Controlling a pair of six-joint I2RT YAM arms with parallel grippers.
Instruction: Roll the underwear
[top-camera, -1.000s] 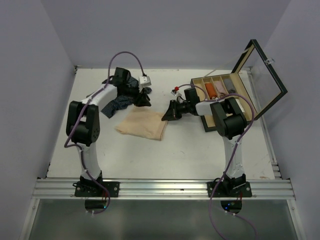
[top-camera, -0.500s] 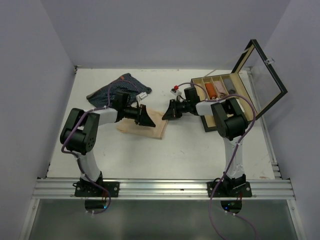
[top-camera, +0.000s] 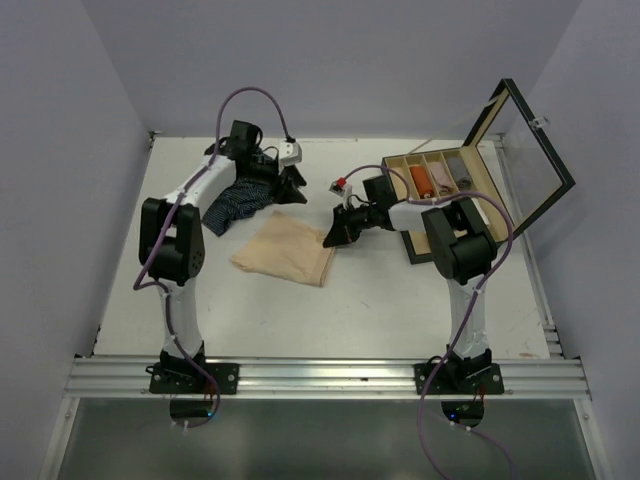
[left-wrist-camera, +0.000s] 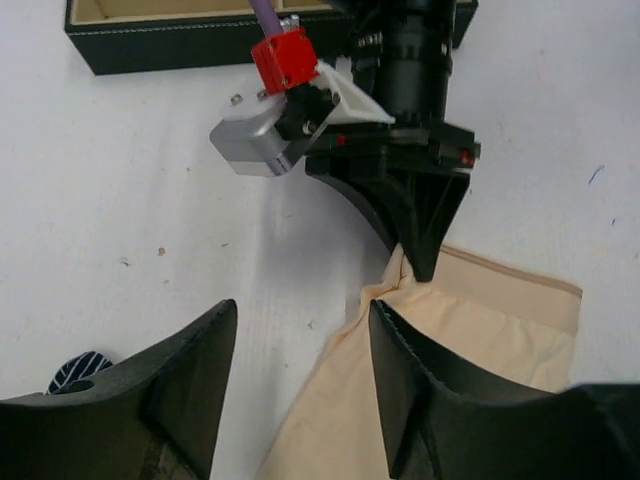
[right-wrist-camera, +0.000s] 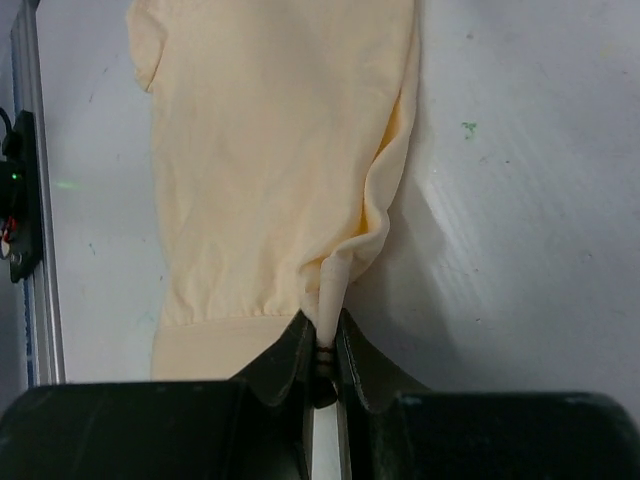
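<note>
We see only part of the navy striped underwear (top-camera: 232, 208); the left arm (top-camera: 200, 180) covers the rest. It sits at 10 o'clock from the beige underwear (top-camera: 285, 250), which lies mid-desk (top-camera: 380, 300). The open wooden box (top-camera: 485, 200) at 2 o'clock holds orange and pinkish rolls we cannot identify. The left jaws hang released. The right arm (top-camera: 402, 215) reaches toward 9 o'clock, its jaws clenched on the beige underwear's corner.
</note>
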